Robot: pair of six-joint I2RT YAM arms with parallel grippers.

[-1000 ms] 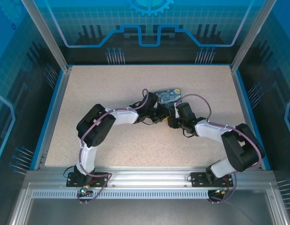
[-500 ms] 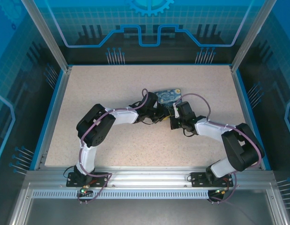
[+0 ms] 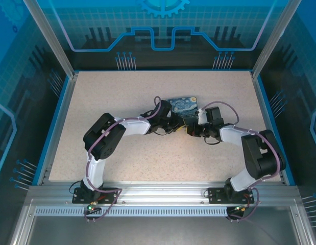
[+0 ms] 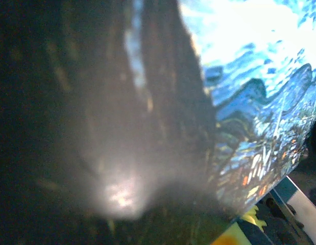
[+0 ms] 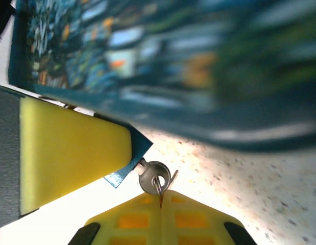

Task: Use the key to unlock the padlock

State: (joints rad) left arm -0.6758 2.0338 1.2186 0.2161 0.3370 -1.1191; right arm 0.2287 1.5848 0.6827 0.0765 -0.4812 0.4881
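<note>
In the right wrist view the key (image 5: 153,176), with a round silvery head, sticks into a corner of the blue padlock (image 5: 128,162). My right gripper (image 5: 162,196) is shut, its yellow fingertips pinching the thin wire ring that hangs from the key's head. A yellow pad (image 5: 71,153) of my left gripper covers most of the padlock and holds it. From above, my left gripper (image 3: 176,128) and right gripper (image 3: 191,131) meet tip to tip just in front of the box; the padlock and key are too small to make out there.
The dark box printed with a blue-and-yellow night sky (image 3: 183,105) lies right behind both grippers and fills most of the left wrist view (image 4: 249,102). The speckled table (image 3: 122,92) is bounded by blue side rails and clear walls.
My right gripper has closed on the key's ring. Its wrist has turned a little, still pointing left. The left arm has not moved.
</note>
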